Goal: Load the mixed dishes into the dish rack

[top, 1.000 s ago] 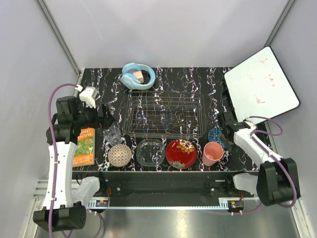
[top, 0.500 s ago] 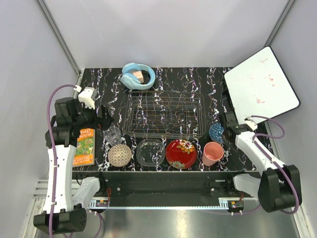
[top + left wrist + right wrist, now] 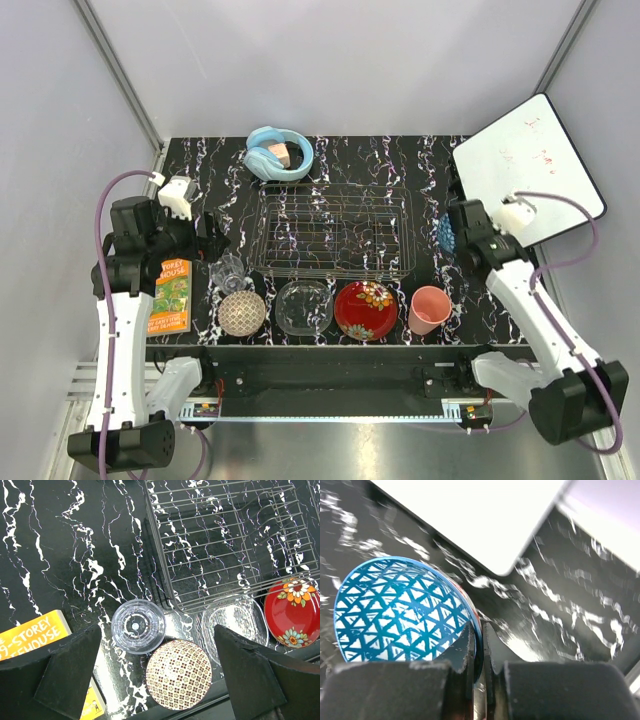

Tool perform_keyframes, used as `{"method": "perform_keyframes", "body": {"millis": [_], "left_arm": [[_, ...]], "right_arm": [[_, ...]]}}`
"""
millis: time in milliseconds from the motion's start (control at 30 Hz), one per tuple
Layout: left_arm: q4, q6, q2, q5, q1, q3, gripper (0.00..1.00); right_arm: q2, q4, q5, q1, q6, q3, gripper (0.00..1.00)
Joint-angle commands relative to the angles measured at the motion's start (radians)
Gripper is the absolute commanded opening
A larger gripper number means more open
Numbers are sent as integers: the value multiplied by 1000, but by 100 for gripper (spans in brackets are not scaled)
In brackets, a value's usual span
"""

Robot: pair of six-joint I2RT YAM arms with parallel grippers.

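The blue patterned bowl point(image 3: 400, 612) is showing a white inside crossed by a lattice of blue triangles under a thin blue rim. The right fingers point(image 3: 465, 652) are clenching on its rim, one finger pressing the inner wall and the other the outer wall, so the bowl is standing tipped on edge and spreading out to one side of them. It is being held near the right edge of the table point(image 3: 400, 160), just beside the right end of the dish rack point(image 3: 335, 230) and near the white board point(image 3: 525, 165). The left fingers point(image 3: 65, 675) are spreading wide, grasping nothing, over the clear tumbler point(image 3: 138, 626) near the front-left corner.
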State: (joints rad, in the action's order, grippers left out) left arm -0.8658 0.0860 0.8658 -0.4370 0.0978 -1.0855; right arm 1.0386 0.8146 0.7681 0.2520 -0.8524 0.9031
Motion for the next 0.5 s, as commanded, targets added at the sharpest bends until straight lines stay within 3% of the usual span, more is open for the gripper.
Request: {"method": "perform_keyframes", "body": {"millis": [0,167,300,467], "left_arm": [[40,17,-17,-5,5,7,99],[11,32,-21,1,3,-13,99],[-10,46,-37,26,5,-8,99],[-16,55,-54,37,5,12,99]], "right_arm": [[122,-42,280,128,99,186,0],[312,-43,505,340,235,389,0],[524,-28,676,404,326,490,0],[678,-25,781,432,412,565,0]]}}
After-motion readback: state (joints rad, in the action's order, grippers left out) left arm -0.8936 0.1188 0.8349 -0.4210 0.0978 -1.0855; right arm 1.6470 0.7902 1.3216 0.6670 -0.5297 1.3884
